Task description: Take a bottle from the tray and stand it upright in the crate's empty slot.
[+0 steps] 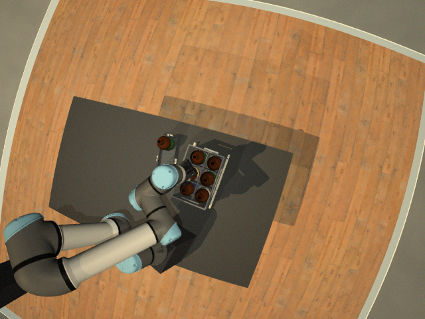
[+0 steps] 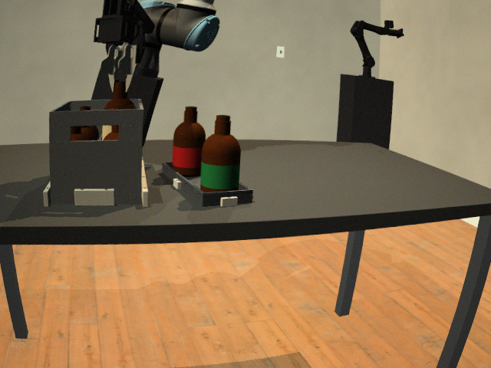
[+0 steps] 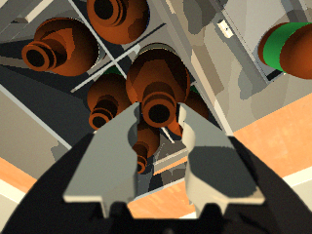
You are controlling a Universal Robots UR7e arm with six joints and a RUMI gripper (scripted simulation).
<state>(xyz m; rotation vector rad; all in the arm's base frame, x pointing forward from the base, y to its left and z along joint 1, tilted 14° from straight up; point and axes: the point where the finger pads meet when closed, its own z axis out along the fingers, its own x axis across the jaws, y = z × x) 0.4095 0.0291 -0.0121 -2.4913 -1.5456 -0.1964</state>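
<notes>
My arm reaches over the crate — gripper pointing down, fingers closed round the neck of a brown bottle — standing inside

A dark grey, flat-topped table with grey legs carries two units directly. A tall grey open-topped crate rests upright on the surface. A low dark grey rectangular tray rests flat near the crate, apart from it. Off-white blocks stand beside the crate walls.
</notes>
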